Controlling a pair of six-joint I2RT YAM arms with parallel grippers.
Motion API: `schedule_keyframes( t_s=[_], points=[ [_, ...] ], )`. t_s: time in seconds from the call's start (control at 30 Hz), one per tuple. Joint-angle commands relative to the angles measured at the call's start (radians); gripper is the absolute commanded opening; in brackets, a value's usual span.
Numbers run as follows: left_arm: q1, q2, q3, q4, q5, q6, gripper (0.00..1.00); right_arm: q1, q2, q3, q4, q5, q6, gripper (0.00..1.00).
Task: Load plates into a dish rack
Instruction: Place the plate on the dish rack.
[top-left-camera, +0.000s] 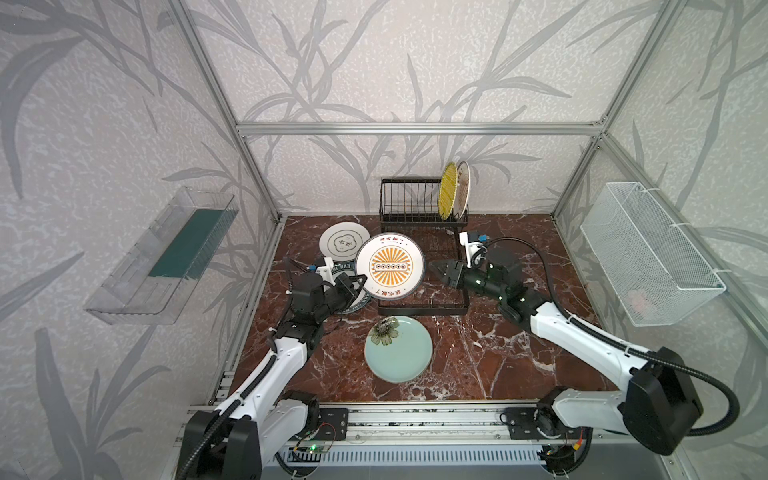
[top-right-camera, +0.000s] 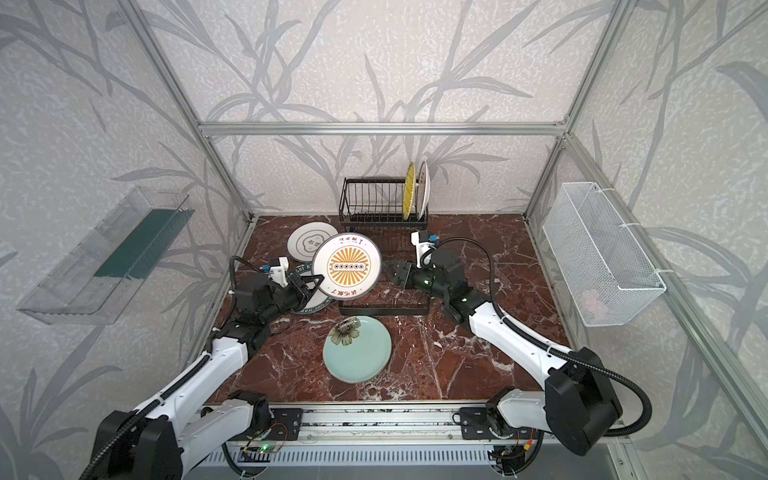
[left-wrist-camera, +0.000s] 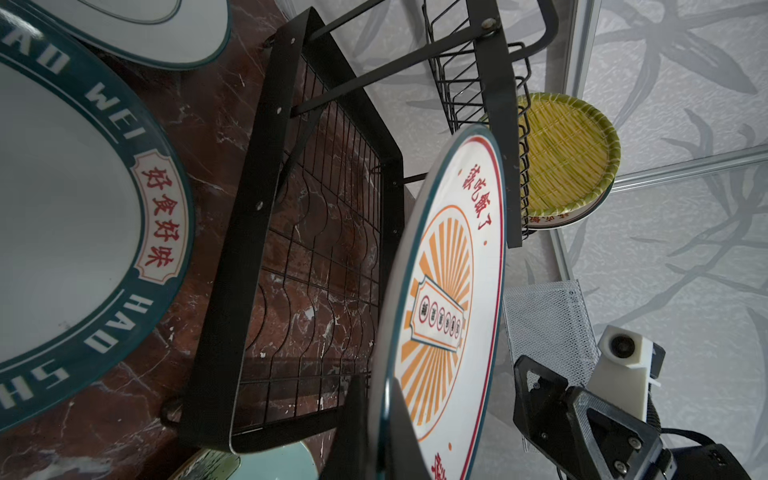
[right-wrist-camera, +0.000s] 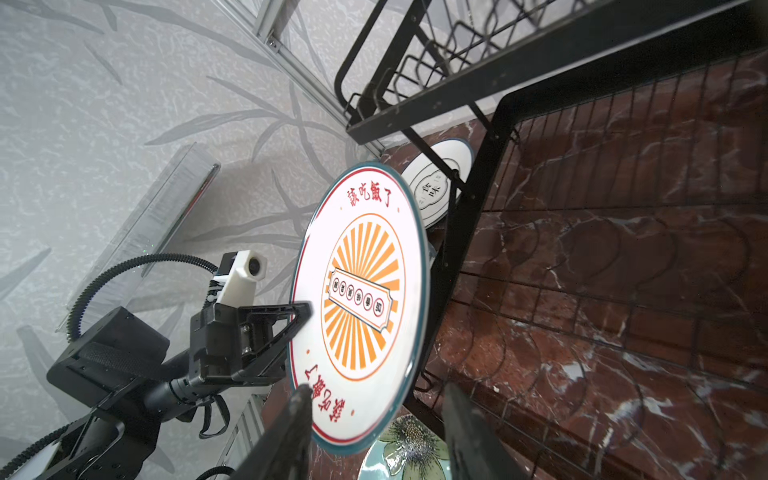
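Plates (top-left-camera: 390, 270): two in dish rack (top-left-camera: 409, 203), three on table (top-left-camera: 478, 353), one pinched by left claw (top-left-camera: 362, 281); right claw (top-left-camera: 434, 266) spread.

Rim of the lettered plate (left-wrist-camera: 62, 208) reads "WEI" and "HAO", plus an "SH" that runs off the frame. A red-edged panel on that same rim says 好食好味. Sunburst plate (right-wrist-camera: 361, 291) has red 該吃飯了 at two opposite spots on its rim. The tiny circled characters on its centre banner are too small for me. Emblem plate (right-wrist-camera: 436, 191) — 食味 in the middle. Rear racked plate (left-wrist-camera: 557, 218) shows red characters, mostly hidden.
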Motion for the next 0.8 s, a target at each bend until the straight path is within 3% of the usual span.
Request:
schedule_keyframes(
  t_s=[0.0, 0.33, 0.77],
  points=[
    [0.012, -0.016, -0.003, 0.168, 0.073, -0.066, 0.00, 0.025, 0.035, 0.062, 0.016, 0.053, 0.003, 0.54],
    [0.019, -0.005, -0.019, 0.249, 0.106, -0.099, 0.00, 0.065, 0.127, 0.152, -0.008, 0.044, -0.001, 0.55],
    [0.019, -0.053, -0.016, 0.169, 0.102, -0.044, 0.00, 0.111, 0.184, 0.219, 0.024, 0.004, 0.028, 0.34]
  ],
)
